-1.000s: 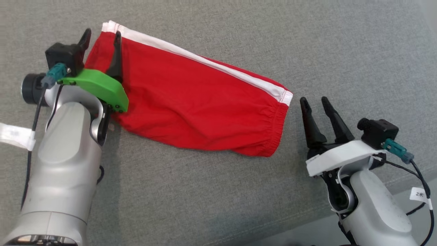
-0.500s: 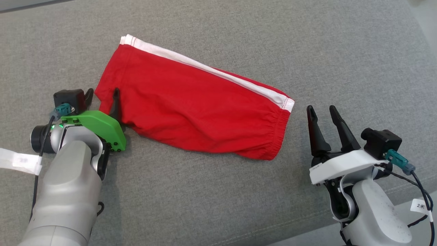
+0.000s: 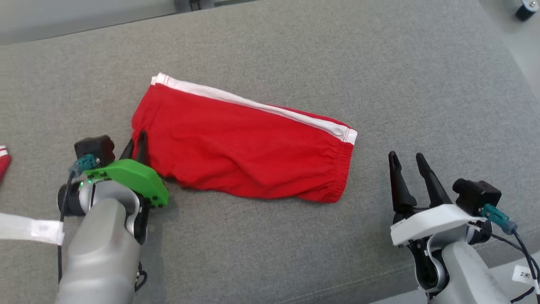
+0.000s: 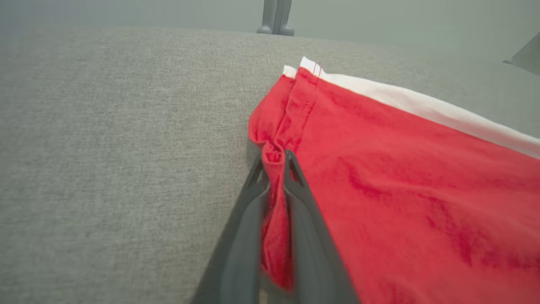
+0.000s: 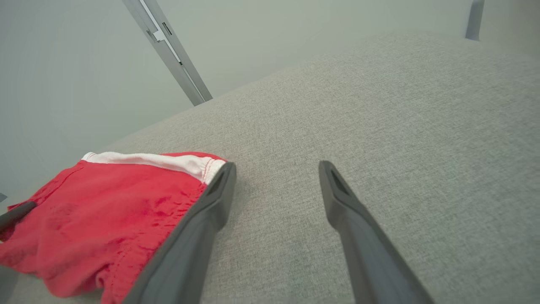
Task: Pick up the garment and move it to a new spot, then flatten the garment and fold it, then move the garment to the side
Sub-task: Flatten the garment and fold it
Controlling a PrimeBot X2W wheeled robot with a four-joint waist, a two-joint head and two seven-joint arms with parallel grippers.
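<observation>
Left end effector (image 3: 136, 142) pinching garment (image 3: 244, 156) corner | right end effector (image 3: 407, 157) spread wide | long axis left-right, waistband rightward

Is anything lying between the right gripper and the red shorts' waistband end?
Nothing visible: bare grey surface lies between the open right gripper and the red shorts; the left gripper is shut on their far hem.

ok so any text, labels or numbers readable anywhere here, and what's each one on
"2米", small, so only a likely reading: white cable tag at the lower right of the head view.
Too blurred to read: faint grey marks on the white tape label at the lower left of the head view.
No print or brand visible on the red shorts.
</observation>
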